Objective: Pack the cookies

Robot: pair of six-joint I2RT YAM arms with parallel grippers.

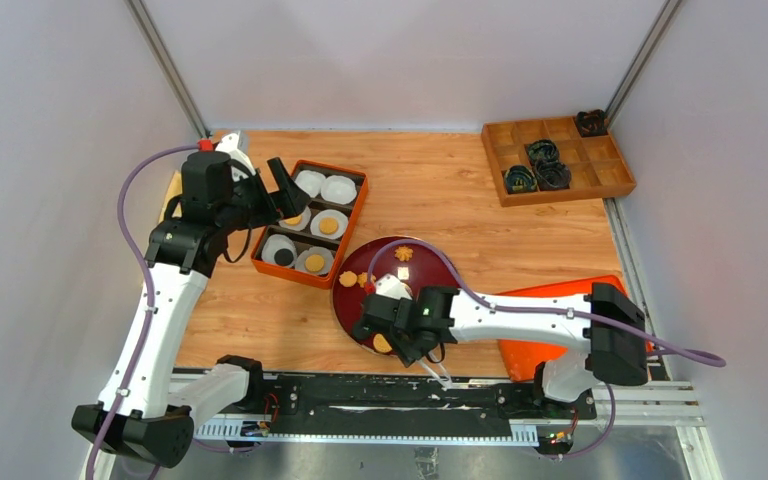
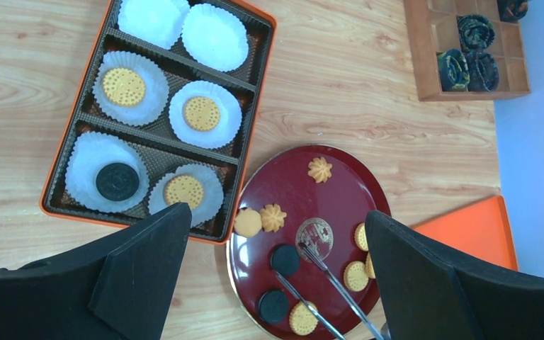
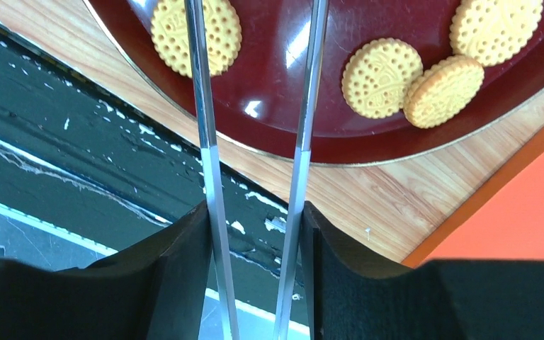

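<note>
**Right hand** point(image 3: 255, 216): positioned over the near edge of the surface point(image 1: 430, 190), near its middle. The fingers are clamped on the two arms of the tweezers point(image 3: 202, 106). The arms stand slightly apart and reach out over the plate point(image 2: 290, 188). In the left wrist view the tips stand on either side of a black cookie point(image 2: 284, 259). Contact cannot be confirmed.

**Plate:** dark red, round, at the middle of the near edge. It carries the loose cookies point(image 3: 382, 78):
- round golden ones along its near and right sides, two of them overlapping;
- two black ones, side by side;
- two flower-shaped ones point(image 2: 319, 169) toward its far side, with one plain golden round beside the nearer flower.

**Lid** point(image 2: 478, 230): orange, flat, at the near right corner, just beside the plate.

**Tray** point(image 2: 159, 139): orange, with dark dividers, lying toward the left edge, just beyond the plate. It holds six white cups point(image 2: 214, 35), two to a row.
- Nearest row: one black cookie, one golden.
- Middle row: one golden cookie in each cup.
- Far row: both cups bare.

**Left hand** point(image 1: 272, 192): held above the far left part of the tray, fingers spread wide apart, gripping nothing.

**Box** point(image 1: 600, 175): wooden, divided into compartments, at the far right corner. Dark rolled-up cloths lie in several compartments.
</note>
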